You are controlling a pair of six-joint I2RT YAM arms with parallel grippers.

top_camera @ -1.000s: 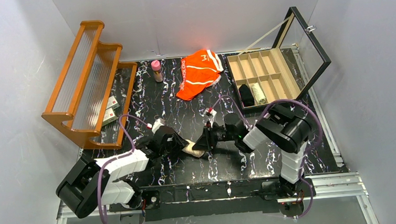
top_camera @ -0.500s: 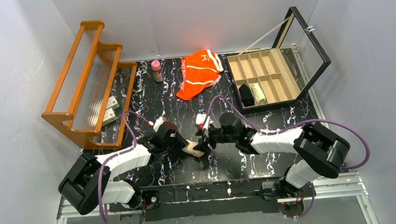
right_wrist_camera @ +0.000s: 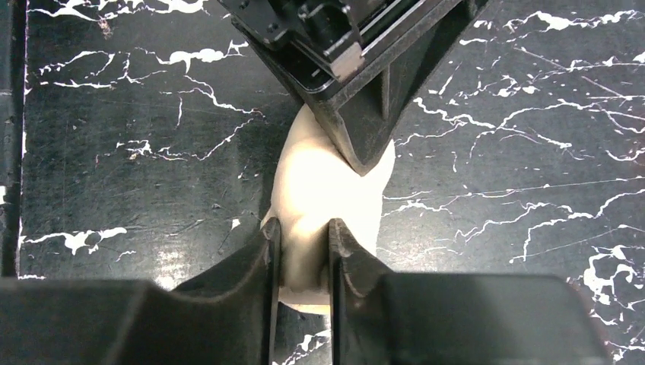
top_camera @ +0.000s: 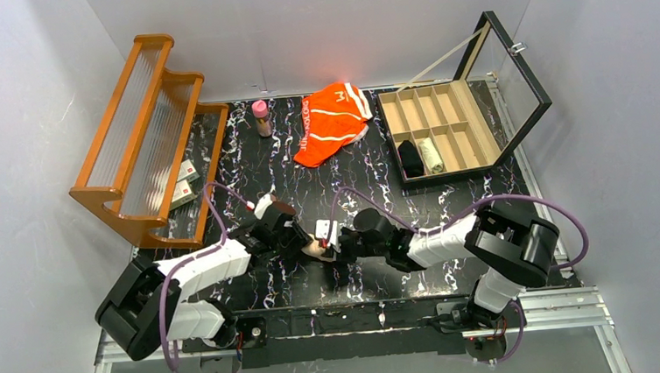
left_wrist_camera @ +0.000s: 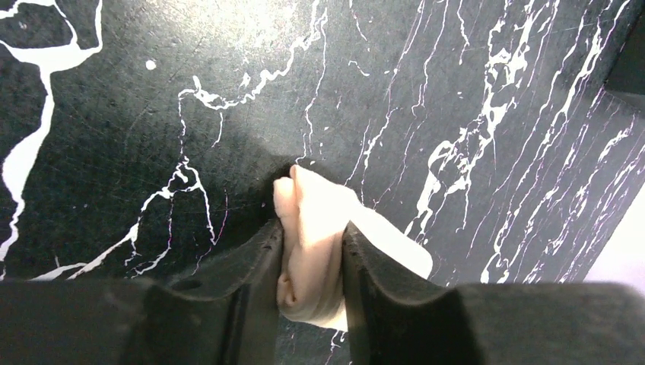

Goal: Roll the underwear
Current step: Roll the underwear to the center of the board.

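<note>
Near counter edge: left tool and right tool meet head-on, 2 jaw pairs each pinching small pale beige soft cloth underwear roll low on black marbled counter, likely so bundle cannot unroll. Far back: bright orange white-striped cloth underwear lies loose, not yet rolled.

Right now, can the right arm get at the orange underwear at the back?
Probably not yet: the right gripper is shut on the beige underwear, shared with the left gripper. Once it lets go, nothing stands between it and the orange underwear.
</note>
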